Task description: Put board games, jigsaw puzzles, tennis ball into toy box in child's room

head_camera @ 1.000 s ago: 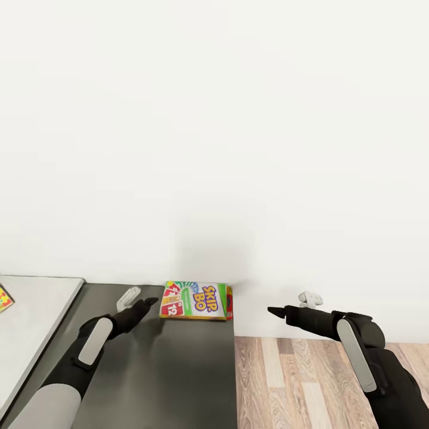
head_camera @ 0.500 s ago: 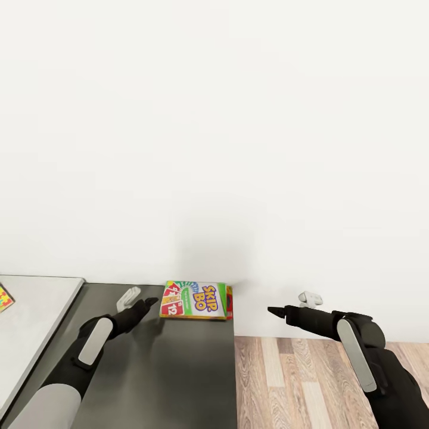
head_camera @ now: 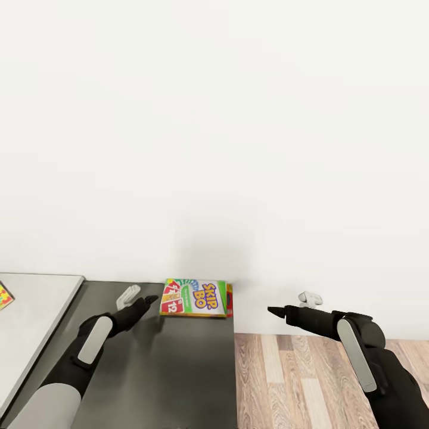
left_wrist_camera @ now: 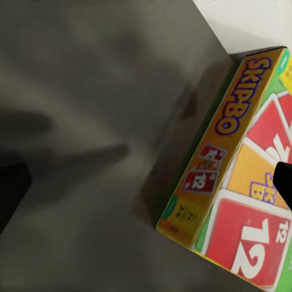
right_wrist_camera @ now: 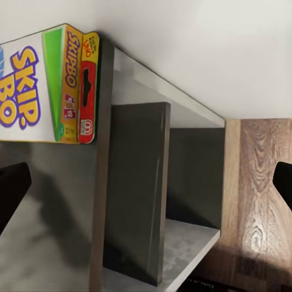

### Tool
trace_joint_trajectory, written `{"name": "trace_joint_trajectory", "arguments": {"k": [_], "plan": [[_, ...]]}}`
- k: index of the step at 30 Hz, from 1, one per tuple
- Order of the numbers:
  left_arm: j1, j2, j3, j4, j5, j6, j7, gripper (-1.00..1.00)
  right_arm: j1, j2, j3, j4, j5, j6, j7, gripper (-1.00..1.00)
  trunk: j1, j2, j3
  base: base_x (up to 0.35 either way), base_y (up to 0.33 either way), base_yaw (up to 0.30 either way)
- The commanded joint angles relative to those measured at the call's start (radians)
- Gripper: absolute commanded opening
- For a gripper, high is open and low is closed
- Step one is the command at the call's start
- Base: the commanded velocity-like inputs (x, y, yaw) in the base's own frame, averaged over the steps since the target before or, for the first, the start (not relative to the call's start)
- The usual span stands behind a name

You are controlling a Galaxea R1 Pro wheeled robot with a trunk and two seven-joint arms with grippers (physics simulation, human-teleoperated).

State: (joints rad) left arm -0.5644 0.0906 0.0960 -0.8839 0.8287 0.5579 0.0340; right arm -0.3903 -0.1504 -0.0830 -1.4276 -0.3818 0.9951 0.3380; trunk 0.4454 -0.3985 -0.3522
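While you look from the head view, the Skip-Bo box (head_camera: 196, 298) lies flat on the dark cabinet top (head_camera: 161, 369), at its far right corner against the wall (head_camera: 214, 119), long axis along the wall. Your left gripper (head_camera: 138, 301) is just beside its left end, fingers apart. Your right gripper (head_camera: 292, 307) hangs over the wood floor (head_camera: 298, 381), also spread wide. From the left wrist view, the box (left_wrist_camera: 234, 176) runs diagonally, one fingertip (left_wrist_camera: 283, 182) over it. From the right wrist view, the box (right_wrist_camera: 48, 85) sits at the cabinet edge above open shelves (right_wrist_camera: 176, 243).
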Motion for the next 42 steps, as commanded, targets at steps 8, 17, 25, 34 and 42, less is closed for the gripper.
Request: {"name": "trace_joint_trajectory", "arguments": {"k": [8, 17, 25, 34, 42], "plan": [[-0.002, 0.001, 0.003, 0.036, -0.008, 0.005, 0.008, 1.0, -0.001, 0.0, -0.001, -0.001, 0.009, 0.004, 0.01, 1.0, 0.005, -0.001, -0.015, 0.0, 0.0, 0.0], [-0.02, 0.003, 0.003, -0.04, -0.008, 0.006, 0.008, 1.0, -0.001, 0.0, -0.002, -0.002, 0.008, 0.004, 0.01, 1.0, 0.005, -0.001, -0.028, 0.0, 0.0, 0.0], [-0.026, 0.004, 0.004, -0.13, -0.008, 0.006, 0.009, 1.0, -0.001, 0.0, -0.002, -0.002, 0.008, 0.003, 0.01, 1.0, 0.005, -0.001, -0.03, 0.0, 0.0, 0.0], [-0.027, 0.004, 0.004, -0.154, -0.008, 0.006, 0.008, 1.0, -0.001, 0.0, -0.003, -0.002, 0.009, 0.003, 0.01, 1.0, 0.005, -0.001, -0.031, 0.0, 0.0, 0.0], [-0.027, 0.004, 0.004, -0.153, -0.008, 0.006, 0.008, 1.0, -0.001, 0.0, -0.003, -0.002, 0.008, 0.003, 0.01, 1.0, 0.005, -0.001, -0.033, 0.0, 0.0, 0.0]]}}
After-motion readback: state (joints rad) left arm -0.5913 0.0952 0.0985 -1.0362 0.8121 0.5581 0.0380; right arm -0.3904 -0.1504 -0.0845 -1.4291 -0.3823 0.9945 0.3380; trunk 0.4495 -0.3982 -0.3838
